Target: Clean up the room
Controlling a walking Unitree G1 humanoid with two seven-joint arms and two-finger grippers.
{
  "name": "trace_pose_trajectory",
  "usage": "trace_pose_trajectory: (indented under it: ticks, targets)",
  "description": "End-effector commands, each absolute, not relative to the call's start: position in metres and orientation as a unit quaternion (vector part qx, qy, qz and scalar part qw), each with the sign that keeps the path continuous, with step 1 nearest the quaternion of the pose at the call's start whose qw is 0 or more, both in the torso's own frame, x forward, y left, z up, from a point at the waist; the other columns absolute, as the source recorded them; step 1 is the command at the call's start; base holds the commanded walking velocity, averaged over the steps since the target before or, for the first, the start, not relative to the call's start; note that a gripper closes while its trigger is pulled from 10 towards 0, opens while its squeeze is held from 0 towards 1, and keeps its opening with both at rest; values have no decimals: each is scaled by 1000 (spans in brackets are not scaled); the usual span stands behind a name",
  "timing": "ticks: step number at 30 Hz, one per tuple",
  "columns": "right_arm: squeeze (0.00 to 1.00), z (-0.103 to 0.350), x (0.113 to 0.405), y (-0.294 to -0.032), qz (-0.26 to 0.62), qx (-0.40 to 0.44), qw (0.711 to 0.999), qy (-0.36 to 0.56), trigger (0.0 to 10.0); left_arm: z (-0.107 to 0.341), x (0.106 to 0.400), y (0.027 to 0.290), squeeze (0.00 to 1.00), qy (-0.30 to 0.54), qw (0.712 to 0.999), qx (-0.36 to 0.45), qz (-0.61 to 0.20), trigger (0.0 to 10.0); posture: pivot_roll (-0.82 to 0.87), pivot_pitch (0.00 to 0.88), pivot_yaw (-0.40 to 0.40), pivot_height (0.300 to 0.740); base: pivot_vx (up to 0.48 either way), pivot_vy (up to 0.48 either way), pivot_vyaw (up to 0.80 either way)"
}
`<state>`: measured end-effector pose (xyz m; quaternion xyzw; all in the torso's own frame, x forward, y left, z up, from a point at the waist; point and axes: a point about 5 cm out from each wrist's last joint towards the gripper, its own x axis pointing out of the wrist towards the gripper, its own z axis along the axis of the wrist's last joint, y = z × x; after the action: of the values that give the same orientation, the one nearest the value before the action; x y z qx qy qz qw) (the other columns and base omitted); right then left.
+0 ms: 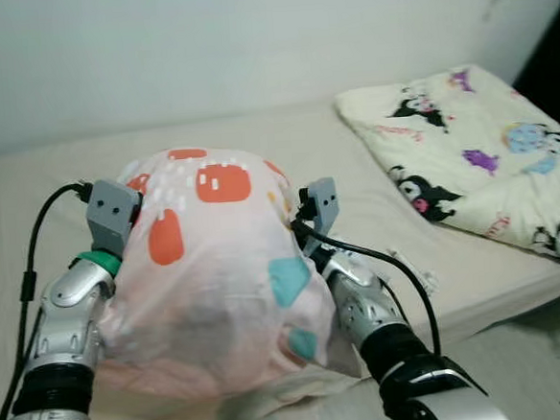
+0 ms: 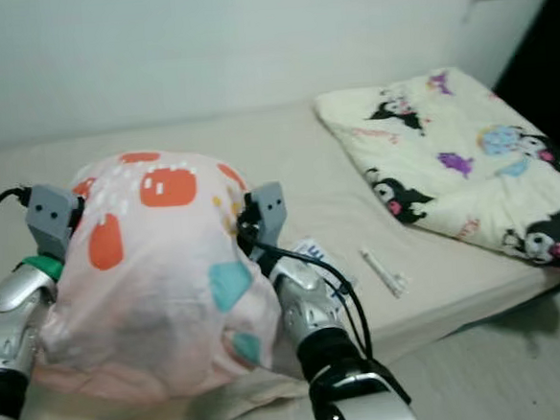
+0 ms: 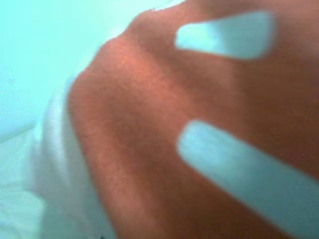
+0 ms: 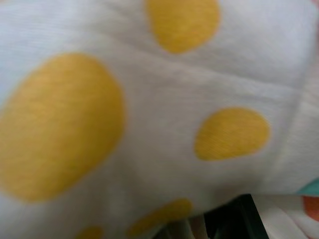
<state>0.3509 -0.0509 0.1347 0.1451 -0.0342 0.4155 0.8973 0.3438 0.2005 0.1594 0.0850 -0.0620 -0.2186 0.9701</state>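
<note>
With the patterned pillow (image 1: pixel 217 272) pressed between my left pincer (image 1: pixel 127 216) and right pincer (image 1: pixel 304 213), finger state hidden, over the bed (image 1: pixel 354 166), tidying looks midway: pillow unplaced, folded quilt (image 1: pixel 478 148) waiting.

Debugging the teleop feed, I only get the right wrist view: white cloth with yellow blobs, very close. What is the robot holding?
Observer: A big patterned pillow, pressed between both arms over the bed.
Operator: Where's the left arm?
Observer: The left pincer is against the pillow's left side, level with the right pincer on the other side; the fingers of both are hidden by the cloth.
Operator: Anything else on the bed?
Observer: A folded cartoon-print quilt lies at the far right, apart from the pillow.
Operator: Small clutter?
Observer: A small white strip lies near the bed's edge, between the right arm and the quilt.
</note>
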Motion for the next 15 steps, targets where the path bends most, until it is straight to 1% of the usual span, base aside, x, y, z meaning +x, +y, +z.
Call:
trace_pose_trajectory:
  ticks: [1, 14, 15]
  targets:
    - [0, 144, 347, -25, 457, 138, 878, -42, 10000, 171, 346, 180, 0, -90, 958, 91, -258, 10000, 146, 0, 24, 740, 0, 0, 0]
    - [0, 142, 345, -24, 466, 133, 874, -39, 10000, 170, 345, 177, 0, -89, 959, 80, -257, 10000, 147, 0, 14, 740, 0, 0, 0]
    - [0, 141, 346, -23, 466, 136, 874, -36, 10000, 169, 344, 178, 0, -88, 960, 77, -254, 10000, 150, 4, 11, 740, 0, 330, 0]
